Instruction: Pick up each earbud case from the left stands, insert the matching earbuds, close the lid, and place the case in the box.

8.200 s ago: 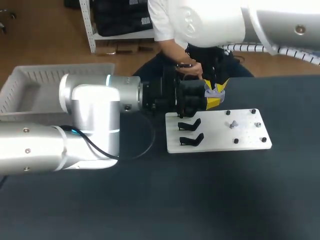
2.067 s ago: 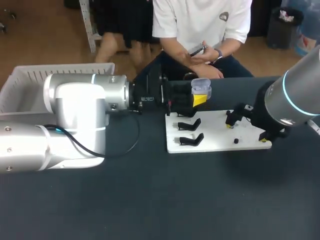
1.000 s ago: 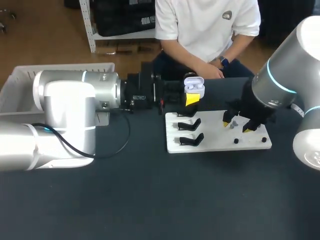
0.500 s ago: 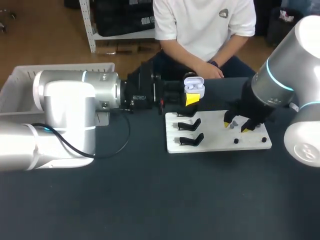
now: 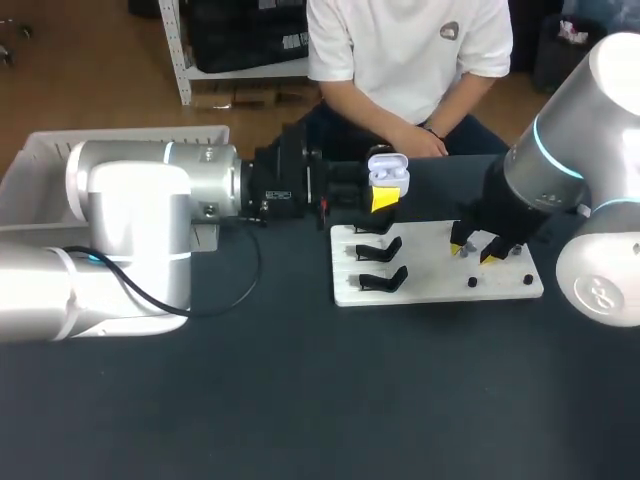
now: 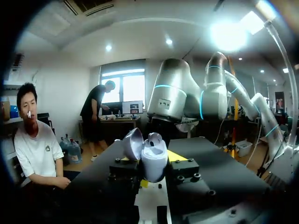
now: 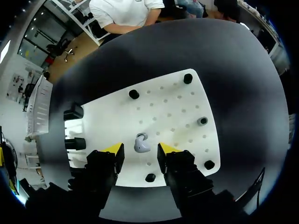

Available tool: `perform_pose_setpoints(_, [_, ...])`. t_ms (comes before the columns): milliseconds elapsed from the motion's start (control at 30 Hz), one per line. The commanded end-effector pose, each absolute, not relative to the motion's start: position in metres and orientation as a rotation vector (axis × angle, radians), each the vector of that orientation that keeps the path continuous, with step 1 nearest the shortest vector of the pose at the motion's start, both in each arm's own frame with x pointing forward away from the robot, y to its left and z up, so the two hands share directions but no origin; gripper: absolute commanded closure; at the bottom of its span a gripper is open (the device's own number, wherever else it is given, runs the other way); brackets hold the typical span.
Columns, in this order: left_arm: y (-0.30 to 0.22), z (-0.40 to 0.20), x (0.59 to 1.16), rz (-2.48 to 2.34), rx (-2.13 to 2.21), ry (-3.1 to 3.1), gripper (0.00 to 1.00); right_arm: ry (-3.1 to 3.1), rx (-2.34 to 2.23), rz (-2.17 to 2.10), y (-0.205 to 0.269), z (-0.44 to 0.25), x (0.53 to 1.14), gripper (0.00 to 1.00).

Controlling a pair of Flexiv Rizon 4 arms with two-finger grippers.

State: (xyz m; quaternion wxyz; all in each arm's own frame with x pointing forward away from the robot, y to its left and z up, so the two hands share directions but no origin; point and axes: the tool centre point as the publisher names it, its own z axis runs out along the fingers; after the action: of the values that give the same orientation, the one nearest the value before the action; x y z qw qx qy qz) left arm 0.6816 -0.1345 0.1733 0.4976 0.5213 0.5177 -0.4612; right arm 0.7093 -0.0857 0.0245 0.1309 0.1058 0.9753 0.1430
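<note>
My left gripper (image 5: 384, 197) is shut on a white earbud case (image 5: 388, 178) and holds it above the board's far left corner. Seen in the left wrist view, the case (image 6: 153, 156) has its lid (image 6: 133, 142) open and one earbud (image 6: 154, 137) inside. My right gripper (image 5: 475, 250) hangs low over the white board (image 5: 440, 285). In the right wrist view a white earbud (image 7: 141, 143) lies on the board (image 7: 163, 107) between the yellow tips of my right gripper (image 7: 140, 149). The fingers stand apart and a gap shows on each side of it.
Three black stands (image 5: 380, 250) (image 5: 385, 280) sit at the board's left end. Small black pegs (image 7: 134, 94) (image 7: 150, 177) and a grey peg (image 7: 202, 121) dot the board around the earbud. A white slatted box (image 5: 60, 165) stands at the table's far left.
My right gripper's fingers have opened wider and the arm has come down low over the board. My left arm and the case have shifted a little.
</note>
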Motion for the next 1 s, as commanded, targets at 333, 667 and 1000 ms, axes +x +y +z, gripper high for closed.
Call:
perform_pose_setpoints(333, [-0.1345,0.1725,0.6805,-1.113,1.257,1.25,1.0,2.837,0.294,0.412,-0.0842,0.0246,0.7126,0.62])
perform_pose_setpoints(667, [-0.1345,0.1725,0.6805,-1.113,1.257,1.25,1.0,2.84,0.294,0.418,-0.0829,0.0234,0.7132,0.8])
perform_pose_setpoints(1000, [-0.1345,0.1725,0.6805,-1.113,1.257,1.25,1.0,2.842,0.299,0.409,-0.0846,0.0236,0.7115,1.0])
